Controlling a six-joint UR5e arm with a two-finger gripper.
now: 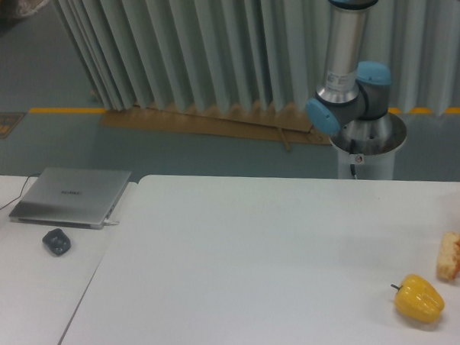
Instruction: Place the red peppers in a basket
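While the closed laptop [71, 195] has lid lettering, it's too small to read. Red pepper and gripper are out of frame, claw state unknown. Yellow pepper [419, 299] lies near bread chunk [450, 256] on table [272, 266].

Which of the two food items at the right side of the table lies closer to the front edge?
The yellow bell pepper. It sits nearer the front edge than the pale bread-like chunk, which lies behind it, close to the right border of the picture.

One fixed camera looks down across the table [272, 251] toward the curtain [189, 48].
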